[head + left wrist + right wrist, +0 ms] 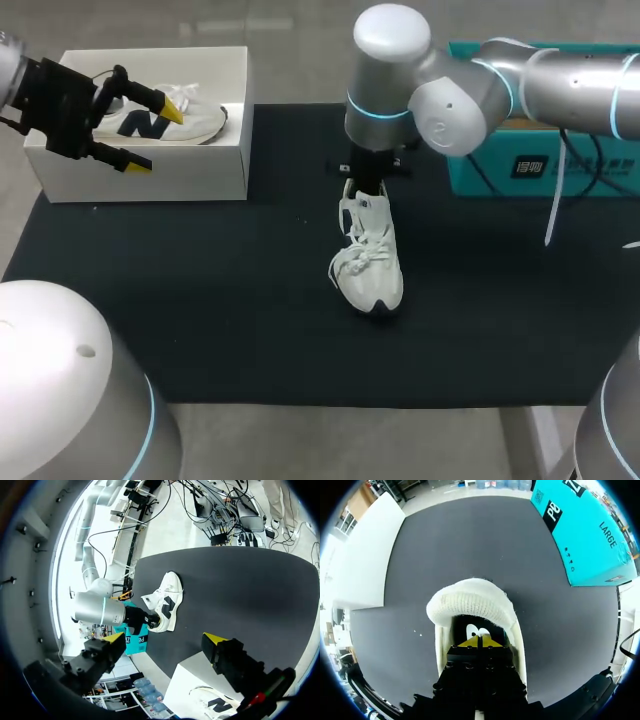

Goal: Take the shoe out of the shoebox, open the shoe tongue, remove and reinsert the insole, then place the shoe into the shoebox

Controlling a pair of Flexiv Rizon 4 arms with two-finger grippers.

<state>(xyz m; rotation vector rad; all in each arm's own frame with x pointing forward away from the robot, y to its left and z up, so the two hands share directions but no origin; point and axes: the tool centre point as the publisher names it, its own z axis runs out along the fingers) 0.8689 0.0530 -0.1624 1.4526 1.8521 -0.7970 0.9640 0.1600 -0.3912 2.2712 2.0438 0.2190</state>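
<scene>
Right end effector (479, 641) sits down inside the opening of the white sneaker (372, 262), yellow tips pressed together over the dark insole (472, 630) — whether they pinch anything I cannot tell. That sneaker stands upright near the middle of the black mat (220, 300), toe pointing back toward the robot, laces loose. Left end effector (152, 135) hangs over the front wall of the white shoebox (150, 175) at the mat's far left corner — fingers wide apart, gripping nothing. I see a second sneaker (195, 120) lying in that box. A teal box (580, 540) stands at the far right.
</scene>
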